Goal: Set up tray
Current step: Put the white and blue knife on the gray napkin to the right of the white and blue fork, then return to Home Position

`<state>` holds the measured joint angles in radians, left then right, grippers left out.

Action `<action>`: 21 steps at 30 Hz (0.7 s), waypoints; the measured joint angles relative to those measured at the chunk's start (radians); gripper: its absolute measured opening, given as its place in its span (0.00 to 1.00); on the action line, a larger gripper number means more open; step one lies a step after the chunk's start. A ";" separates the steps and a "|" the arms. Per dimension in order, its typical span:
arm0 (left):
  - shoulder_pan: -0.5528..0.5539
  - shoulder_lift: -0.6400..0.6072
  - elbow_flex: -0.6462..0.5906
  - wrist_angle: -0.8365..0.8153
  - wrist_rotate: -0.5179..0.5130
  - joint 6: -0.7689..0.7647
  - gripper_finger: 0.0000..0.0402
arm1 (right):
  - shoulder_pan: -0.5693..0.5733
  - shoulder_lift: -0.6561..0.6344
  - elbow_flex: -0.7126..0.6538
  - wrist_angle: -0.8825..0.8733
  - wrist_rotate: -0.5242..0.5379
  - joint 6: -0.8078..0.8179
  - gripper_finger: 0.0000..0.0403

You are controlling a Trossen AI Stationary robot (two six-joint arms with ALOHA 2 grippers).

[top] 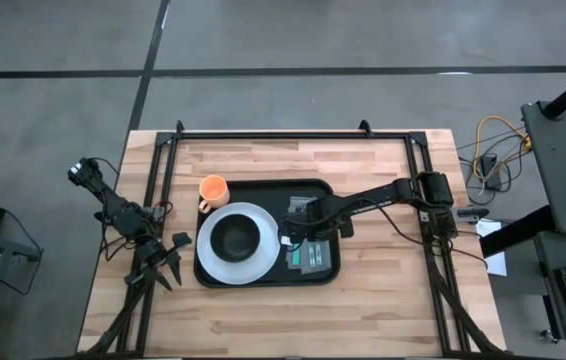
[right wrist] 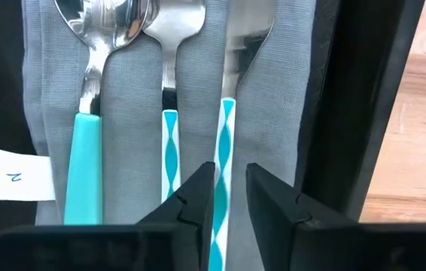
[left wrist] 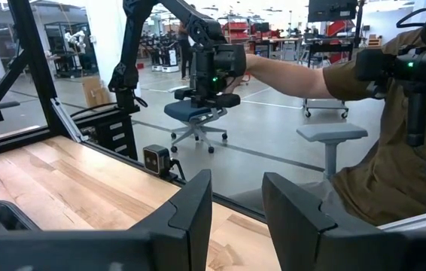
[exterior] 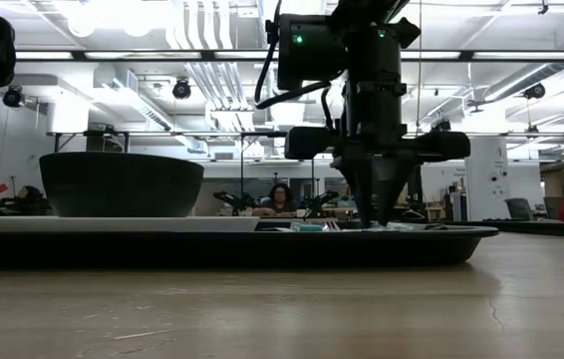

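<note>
The black tray lies on the wooden table and shows as a low dark band in the low view. On it sit a white plate with a black bowl, and a grey napkin. A teal-handled spoon, fork and knife lie side by side on the napkin. My right gripper points down over the napkin, slightly open, one finger on each side of the knife's handle. My left gripper waits open at the table's left edge. My right gripper comes from above with its fingers either side of the knife's handle, which lies flat on the napkin. A strip of napkin shows between the handle and one finger. Whether the other finger touches the handle, I cannot tell.
An orange cup stands in the tray's far left corner. A white label hangs from my right gripper's cable. Black frame rails run along the table's left, right and far edges. A person sits beyond the near side.
</note>
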<state>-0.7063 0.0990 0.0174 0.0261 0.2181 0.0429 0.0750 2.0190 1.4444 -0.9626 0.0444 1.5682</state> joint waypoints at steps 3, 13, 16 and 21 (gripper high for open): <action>0.000 0.000 0.000 0.000 0.000 0.000 0.25 | 0.000 0.000 0.000 0.000 0.000 -0.001 0.19; 0.000 0.000 0.000 0.000 0.000 0.000 0.25 | 0.000 0.000 0.002 0.000 -0.001 -0.028 0.20; 0.000 0.000 0.000 0.000 0.000 0.000 0.25 | -0.001 -0.004 0.023 0.005 -0.016 -0.039 0.18; 0.000 0.000 0.000 0.000 0.000 0.000 0.25 | -0.001 -0.007 0.061 0.014 -0.018 -0.043 0.17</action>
<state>-0.7063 0.0990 0.0170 0.0261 0.2180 0.0429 0.0742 2.0121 1.5050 -0.9486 0.0262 1.5249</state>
